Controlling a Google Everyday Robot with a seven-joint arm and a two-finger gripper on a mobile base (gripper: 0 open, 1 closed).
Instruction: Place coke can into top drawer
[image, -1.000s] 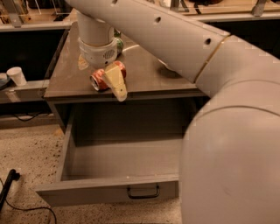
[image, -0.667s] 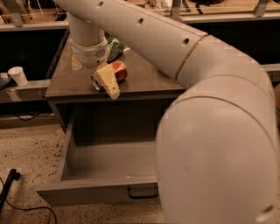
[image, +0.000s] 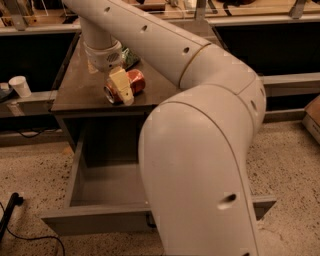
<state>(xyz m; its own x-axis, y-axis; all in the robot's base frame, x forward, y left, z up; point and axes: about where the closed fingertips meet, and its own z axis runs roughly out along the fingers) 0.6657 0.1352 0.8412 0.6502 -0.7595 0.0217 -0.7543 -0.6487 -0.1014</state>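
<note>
The coke can is red-orange with a silver top. It lies on its side near the front edge of the brown cabinet top. My gripper comes down from above and straddles the can's middle. One cream finger crosses the can's front, and the gripper is still wide open around the can. The top drawer is pulled wide open below, grey and empty where it shows. Its front panel is nearest the camera. My arm hides the drawer's right half and most of its handle.
A green foil bag lies on the cabinet top just behind the gripper. A white paper cup stands on a ledge at the left. A black cable lies on the speckled floor at the lower left. My arm's large elbow fills the middle and right.
My arm's elbow has swung left and now covers more of the drawer. The can has stayed at the same spot on the cabinet top, while the gripper has moved down and slightly back and left.
</note>
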